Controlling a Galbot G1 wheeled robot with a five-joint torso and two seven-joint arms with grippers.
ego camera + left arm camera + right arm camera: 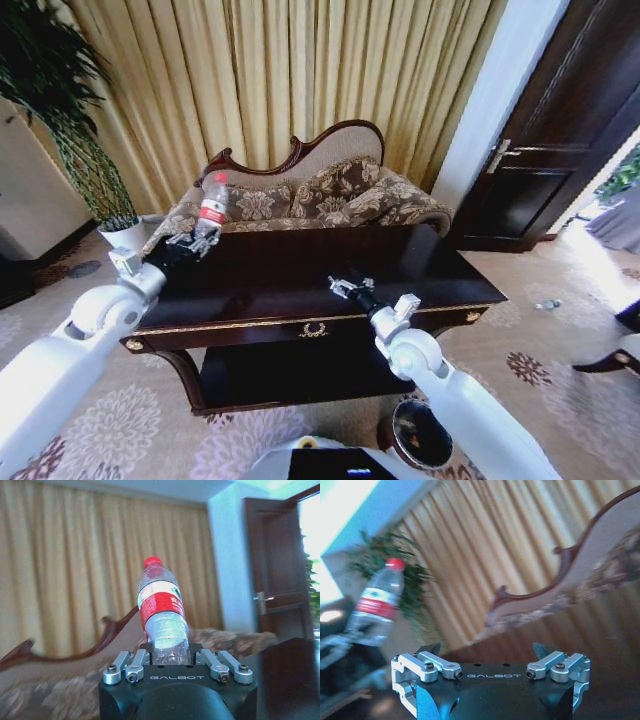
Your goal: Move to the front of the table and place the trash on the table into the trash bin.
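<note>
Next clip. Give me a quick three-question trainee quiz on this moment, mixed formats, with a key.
1. True or false: the left tool is shut on a plastic water bottle.
2. Multiple choice: where is the trash bin? A) on the table B) on the floor by the robot's right arm, in front of the table C) on the sofa
3. Fill in: the right tool hovers over the tabletop with its fingers ____.

Key: 1 true: in the left wrist view the bottle stands upright between the fingers. 2 B. 3 open: the right wrist view shows them spread with nothing between.
</note>
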